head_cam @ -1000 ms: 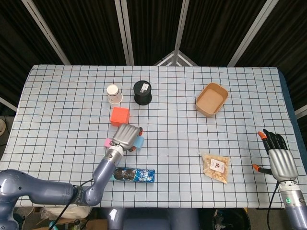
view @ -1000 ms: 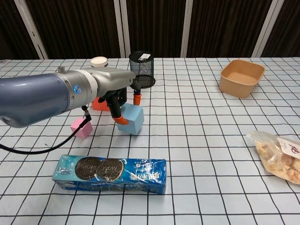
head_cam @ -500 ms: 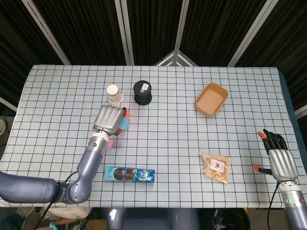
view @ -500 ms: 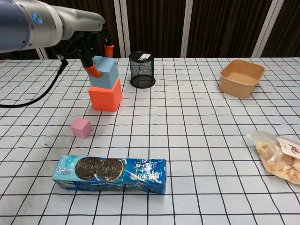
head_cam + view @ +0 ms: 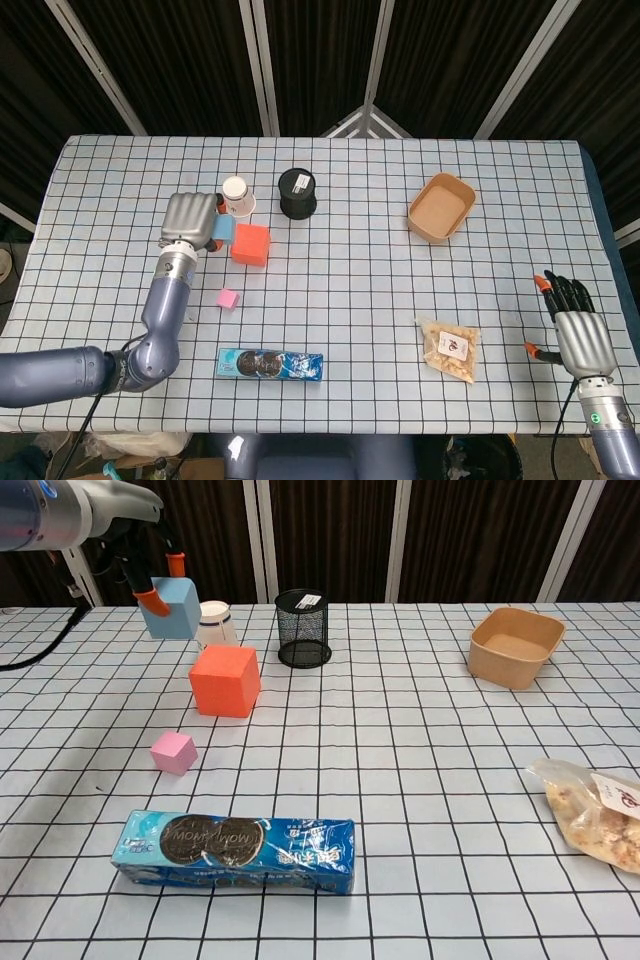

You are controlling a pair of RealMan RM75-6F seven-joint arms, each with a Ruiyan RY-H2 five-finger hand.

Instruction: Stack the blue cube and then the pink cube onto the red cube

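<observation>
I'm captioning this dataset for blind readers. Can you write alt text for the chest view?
The left robot hand holds the blue cube in the air, up and left of the red cube, not on it. The pink cube sits nearer the camera, behind a cookie pack; a mesh cup and paper bowl stand further back.

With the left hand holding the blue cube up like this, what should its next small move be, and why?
Probably shift the left hand toward the robot's right until the blue cube is over the red cube, then lower it. The blue cube hangs in the air to the left of the red cube, whose top is bare.
</observation>
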